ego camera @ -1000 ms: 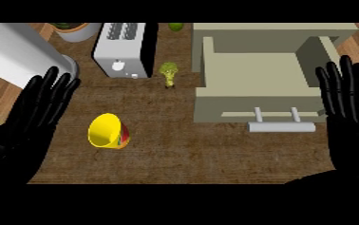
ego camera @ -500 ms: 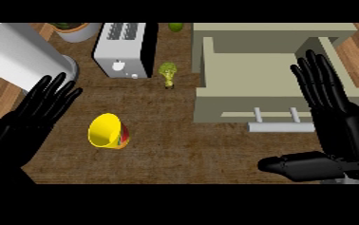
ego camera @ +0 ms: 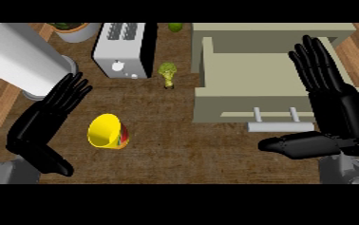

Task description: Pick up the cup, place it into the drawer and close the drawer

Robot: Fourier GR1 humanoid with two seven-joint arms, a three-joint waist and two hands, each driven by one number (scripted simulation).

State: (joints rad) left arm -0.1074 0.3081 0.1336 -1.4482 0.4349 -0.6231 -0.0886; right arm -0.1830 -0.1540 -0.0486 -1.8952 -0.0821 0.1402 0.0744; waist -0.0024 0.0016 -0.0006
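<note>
Head view: yellow cup [ego camera: 107, 131] lies beside open left hand [ego camera: 43, 122].

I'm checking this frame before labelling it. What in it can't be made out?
Head view only:
- Drawer: its right side is covered by the right robot hand.
- Drawer handle: its right end sits behind that hand's thumb.
- Cup: lies on its side; its base is turned away.
- Plant pot and the green item: cut off by the top edge.

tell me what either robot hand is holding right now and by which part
Nothing is held. The left robot hand and right robot hand are both open, and the yellow cup lies untouched on the counter.
</note>
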